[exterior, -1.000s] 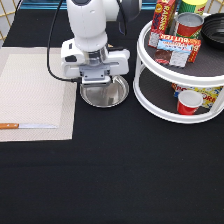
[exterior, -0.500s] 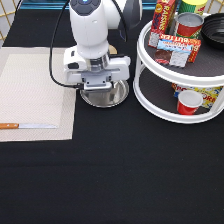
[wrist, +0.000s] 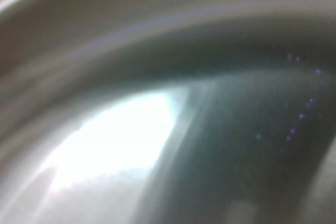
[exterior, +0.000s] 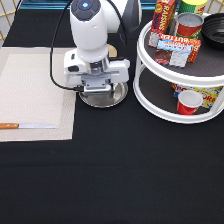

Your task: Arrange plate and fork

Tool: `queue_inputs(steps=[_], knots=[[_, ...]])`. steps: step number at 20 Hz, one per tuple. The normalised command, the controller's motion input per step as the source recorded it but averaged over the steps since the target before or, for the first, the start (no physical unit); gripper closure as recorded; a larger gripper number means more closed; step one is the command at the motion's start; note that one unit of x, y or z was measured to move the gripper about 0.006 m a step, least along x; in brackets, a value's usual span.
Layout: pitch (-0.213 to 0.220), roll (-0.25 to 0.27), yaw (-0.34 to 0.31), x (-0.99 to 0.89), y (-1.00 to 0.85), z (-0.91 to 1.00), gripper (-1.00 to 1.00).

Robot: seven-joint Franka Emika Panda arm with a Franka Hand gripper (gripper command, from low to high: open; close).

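- Plate (exterior: 106, 98) lies directly beneath the hand (exterior: 96, 90): in the exterior view the hand has its lower end right over the plate's part toward that view's top, so only the shiny rim and the part toward the view's bottom show past the hand's body.
- Whether the hand is open or closed, and whether it has hold of the rim, cannot be told; its white housing hides that part.
- The wrist view is filled by a curved, bright metal surface (wrist: 150, 140) seen from very close, which I judge to be the plate's inside. That fits a hand down at the plate, not hovering high above it.
- The relation that matters: the plate is straight under the hand, not off to a side. It rests on the black bench (exterior: 110, 175), just beside the edge of the beige placemat (exterior: 35, 95), which lies toward the exterior view's left.
- The plate is not yet on the placemat; so by my judgement the arranging stands at its plate step.
- A knife (exterior: 27, 126) with a wooden handle lies on the placemat near its lower edge, long axis running left to right in the exterior view.
- No fork shows in either view.
- A small tan disc (exterior: 113, 50) peeks out behind the arm, toward the exterior view's top.
- A white two-tier stand (exterior: 150, 95) with cans, boxes and a red cup (exterior: 188, 102) stands at the exterior view's right, close to the plate but apart from it.
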Motion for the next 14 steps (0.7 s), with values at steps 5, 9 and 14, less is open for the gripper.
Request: queue_inputs(steps=[5,9,14], knots=[[0.058,0.005,0.005,0.28,-0.55,0.06,-1.00],[0.054,0.000,0.000,0.30,-0.58,0.07,-1.00],[0.028,0.000,0.014,0.38,-0.66,0.07,-1.00]])
